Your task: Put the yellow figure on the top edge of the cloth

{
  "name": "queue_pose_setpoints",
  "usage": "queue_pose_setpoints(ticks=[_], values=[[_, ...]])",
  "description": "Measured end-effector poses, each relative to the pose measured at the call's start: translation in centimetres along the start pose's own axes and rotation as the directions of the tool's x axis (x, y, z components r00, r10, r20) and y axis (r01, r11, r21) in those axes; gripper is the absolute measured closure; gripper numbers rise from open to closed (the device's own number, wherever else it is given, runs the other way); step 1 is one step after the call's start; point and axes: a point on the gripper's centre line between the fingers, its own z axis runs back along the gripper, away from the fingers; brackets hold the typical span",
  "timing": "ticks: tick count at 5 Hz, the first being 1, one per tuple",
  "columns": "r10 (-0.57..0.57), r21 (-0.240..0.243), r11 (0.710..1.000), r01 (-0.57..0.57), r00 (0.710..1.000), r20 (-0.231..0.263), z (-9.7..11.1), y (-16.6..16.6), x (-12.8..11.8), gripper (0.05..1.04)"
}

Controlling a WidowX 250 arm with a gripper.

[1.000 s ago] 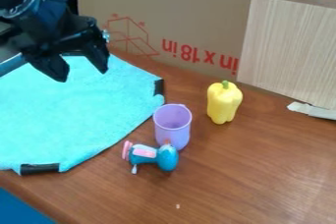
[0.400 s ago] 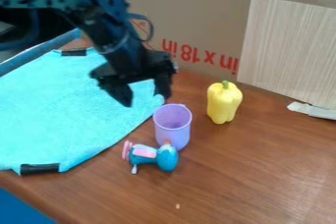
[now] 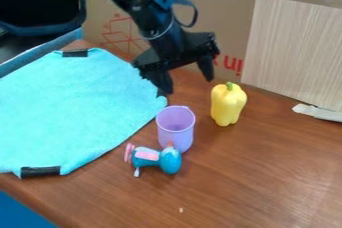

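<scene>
My black gripper (image 3: 189, 86) hangs open above the table, up and to the left of the yellow figure, with nothing between its fingers. The yellow figure (image 3: 228, 105), shaped like a bell pepper with a green stem, stands upright on the wood. The turquoise cloth (image 3: 73, 109) lies flat on the left, with black tape at several of its edges; the gripper is beyond its right corner and partly hides the tape there.
A purple cup (image 3: 176, 129) stands between cloth and yellow figure. Against it lies a blue and pink toy (image 3: 155, 159). A cardboard wall (image 3: 220, 12) with a wood-patterned panel (image 3: 294, 52) closes off the back. A whitish strip (image 3: 319, 112) lies at the right.
The arm has swung right from over the cloth, bringing the open gripper close to the yellow figure. The cloth, cup and toys have stayed in place.
</scene>
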Motion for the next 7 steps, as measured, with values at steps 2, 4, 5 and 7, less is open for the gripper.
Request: queue_pose_setpoints(ticks=[2,4,5,7], values=[[0.057,-0.012,0.998,-0.057,0.998,0.0,-0.8,-2.4,1.0,0.082],[0.035,0.013,0.999,-0.035,0.999,0.024,-2.3,-2.8,0.6,0.082],[0.04,0.029,0.999,-0.041,0.999,0.021,-3.3,-2.6,0.2,0.082],[0.05,0.037,0.998,-0.051,0.998,0.03,-4.7,-4.3,0.0,0.082]])
